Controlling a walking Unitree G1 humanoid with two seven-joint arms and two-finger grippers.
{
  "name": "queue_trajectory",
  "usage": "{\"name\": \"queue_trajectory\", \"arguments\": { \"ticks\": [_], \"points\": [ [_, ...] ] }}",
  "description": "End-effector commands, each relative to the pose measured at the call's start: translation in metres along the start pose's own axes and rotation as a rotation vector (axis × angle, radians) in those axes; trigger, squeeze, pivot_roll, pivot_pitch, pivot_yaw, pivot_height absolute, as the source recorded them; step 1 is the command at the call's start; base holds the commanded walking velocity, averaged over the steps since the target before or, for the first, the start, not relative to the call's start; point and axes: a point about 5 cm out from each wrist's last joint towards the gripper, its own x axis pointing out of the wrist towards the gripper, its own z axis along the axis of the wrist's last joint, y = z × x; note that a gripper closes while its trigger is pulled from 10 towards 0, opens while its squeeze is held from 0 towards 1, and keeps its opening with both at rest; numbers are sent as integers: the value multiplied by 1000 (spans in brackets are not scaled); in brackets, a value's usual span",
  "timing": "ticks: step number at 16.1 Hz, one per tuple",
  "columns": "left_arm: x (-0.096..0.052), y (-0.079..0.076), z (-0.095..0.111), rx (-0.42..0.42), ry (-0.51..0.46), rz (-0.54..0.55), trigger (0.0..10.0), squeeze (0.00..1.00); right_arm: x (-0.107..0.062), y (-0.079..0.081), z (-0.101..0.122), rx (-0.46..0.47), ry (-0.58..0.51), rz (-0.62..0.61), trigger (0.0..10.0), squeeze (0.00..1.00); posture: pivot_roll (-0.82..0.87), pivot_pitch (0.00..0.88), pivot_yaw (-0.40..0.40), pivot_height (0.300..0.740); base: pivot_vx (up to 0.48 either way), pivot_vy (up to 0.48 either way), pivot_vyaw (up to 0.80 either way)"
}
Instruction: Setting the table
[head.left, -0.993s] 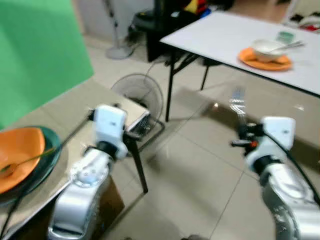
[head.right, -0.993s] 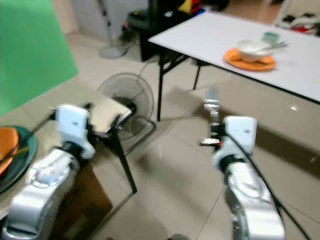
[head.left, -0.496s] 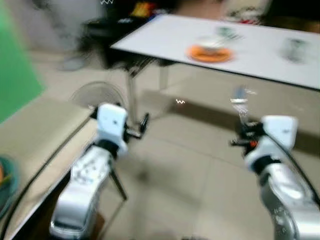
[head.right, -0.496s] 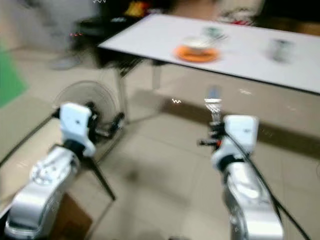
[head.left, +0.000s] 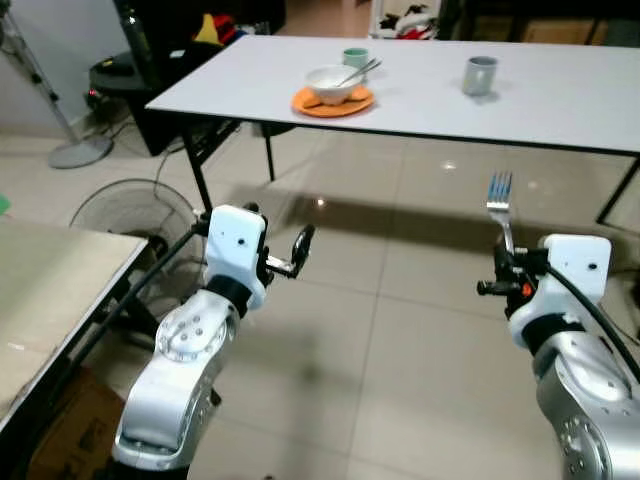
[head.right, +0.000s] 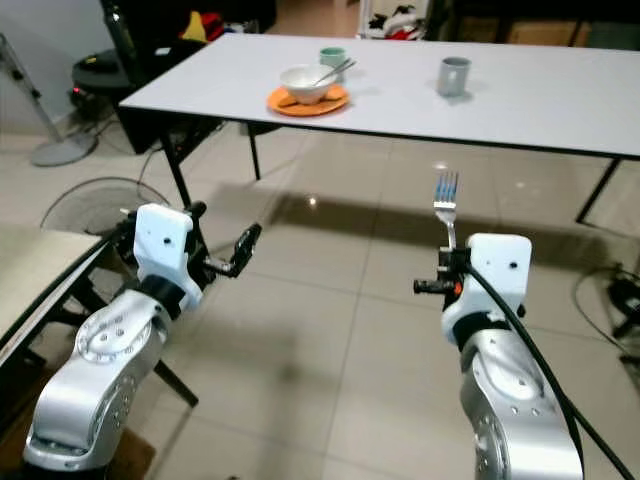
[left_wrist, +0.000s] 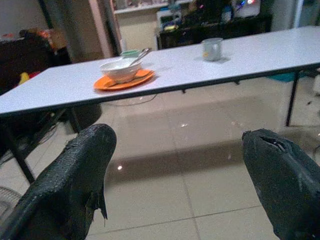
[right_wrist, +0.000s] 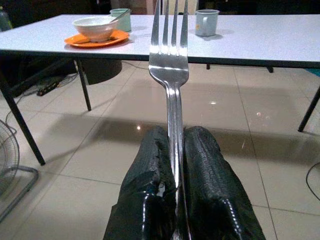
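My right gripper (head.left: 503, 266) is shut on a silver fork (head.left: 499, 192), holding it about level by the handle with the tines forward. The right wrist view shows the fork (right_wrist: 169, 55) reaching out from between the two closed fingers (right_wrist: 207, 165). At waist height on the left, my left gripper (left_wrist: 177, 137) stands open and holds nothing. Ahead stands a long white table (head.left: 560, 100). On it are an orange plate (head.left: 348, 102) carrying a white bowl (head.left: 328, 82) with a spoon, a green cup (head.left: 355, 57) behind them, and a grey mug (head.left: 480, 75) further right.
A beige table (head.left: 50, 290) with black legs is close on my left, with a cardboard box (head.left: 60, 435) under it. A floor fan (head.left: 125, 215) lies beside it and a stand base (head.left: 75, 152) sits further back. Tiled floor lies between me and the white table.
The camera has swung right: the green screen and stacked plates on the beige table have left view, and the white table now faces me. The fork stays in the right gripper.
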Motion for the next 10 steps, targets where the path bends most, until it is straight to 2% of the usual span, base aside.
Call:
{"name": "queue_trajectory", "arguments": {
  "ticks": [1,5,10],
  "points": [
    [-1,1,-1,-7,2,0,10000,0,1,2,5,15,-17,14,10000,0,23,0,61,740,240,0,0],
    [-2,-3,-2,-7,11,-26,10000,0,6,0,5,-1,0,12,10000,0,26,0,62,740,275,0,-723],
    [-3,-2,-5,-12,21,-38,10000,0,3,-4,5,-2,6,-17,10000,0,10,0,67,740,274,0,0]
  ]
}}
